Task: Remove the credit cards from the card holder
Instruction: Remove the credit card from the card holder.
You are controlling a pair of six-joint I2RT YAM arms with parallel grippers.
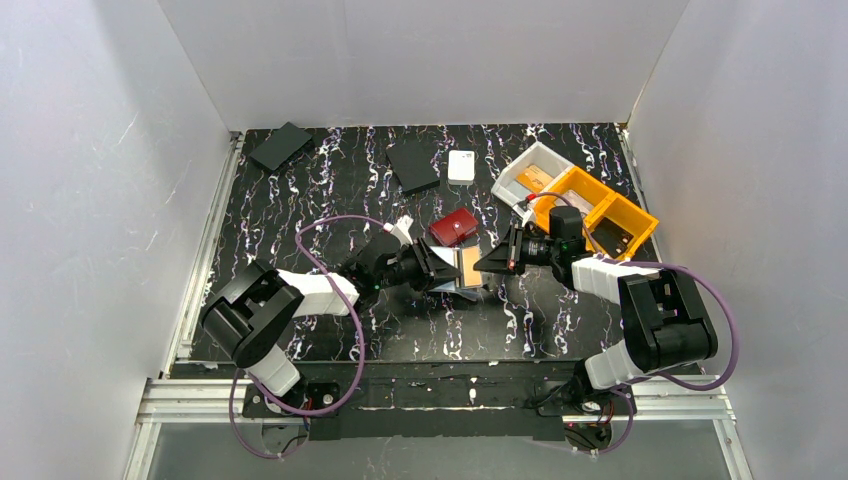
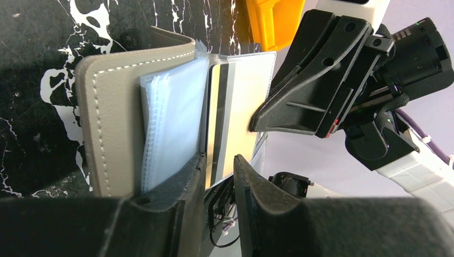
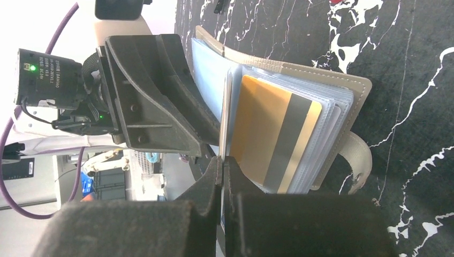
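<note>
Both arms reach in low from the near edge and meet nose to nose at the middle of the table (image 1: 330,180). The left arm comes in from 8 o'clock and the right arm from 4 o'clock, each with its forearm nearly level.

The card holder (image 2: 112,112) stands on edge between them, opened like a book. The left gripper (image 2: 219,158) is clamped on a leaf of the holder, one finger against the stack of clear sleeves (image 2: 171,118) and the other behind a sleeved card. The right gripper (image 3: 221,160) has its fingers pressed flat together. It appears to pinch the free edge of one sleeve.

The only writing in view is small print on the left wrist's camera housing, and only part of it can be read, such as "DAMIAO".

The holder's cover is smooth grey leather-like material with pale stitching along a rounded edge. A curved closure tab (image 3: 360,155) hangs from its spine side. The sleeves are thin, glossy plastic with ribbed seams. The orange card (image 3: 257,123) sits in the sleeve facing the right wrist camera. It is flat and shiny, with a dark stripe down it. The light blue card (image 3: 206,69) lies in the other half, against the left gripper's black finger.

A dark red case (image 1: 453,227) lies just beyond the holder at 12 o'clock. At 2 o'clock sit a white bin (image 1: 515,180) and an orange bin (image 1: 588,183). Two flat black squares (image 1: 280,146) (image 1: 413,165) lie toward 10 and 11 o'clock. The tabletop is black with white marble veins.
</note>
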